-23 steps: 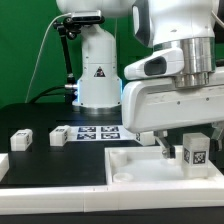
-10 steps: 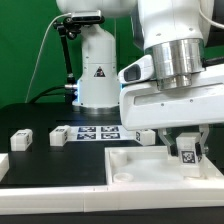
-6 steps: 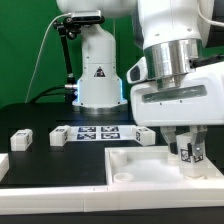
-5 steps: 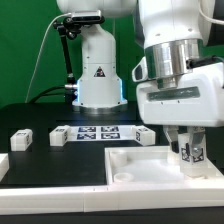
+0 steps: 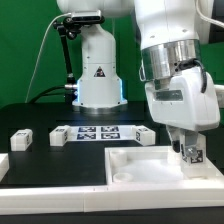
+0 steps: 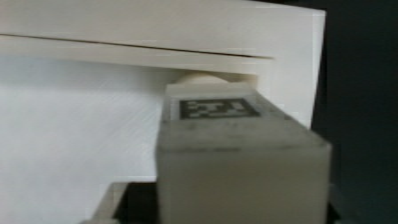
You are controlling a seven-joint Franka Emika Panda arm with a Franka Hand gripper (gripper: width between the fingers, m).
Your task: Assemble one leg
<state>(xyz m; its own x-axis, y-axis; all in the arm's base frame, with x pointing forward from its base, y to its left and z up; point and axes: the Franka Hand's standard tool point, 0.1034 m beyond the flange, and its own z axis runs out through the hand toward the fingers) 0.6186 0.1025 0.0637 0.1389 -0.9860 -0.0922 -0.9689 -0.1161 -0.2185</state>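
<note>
Since a moment ago, the gripper (image 5: 190, 152) has turned and tipped a bit. Its fingers are closed tight on the leg (image 5: 194, 156), holding it upright over the near right corner of the big white tabletop (image 5: 130, 165), probably so the leg can go into the corner pocket.

I work in a lab: green backdrop (image 5: 25, 40), black table (image 5: 40, 160), a marker board (image 5: 98, 131) of printed tags.
</note>
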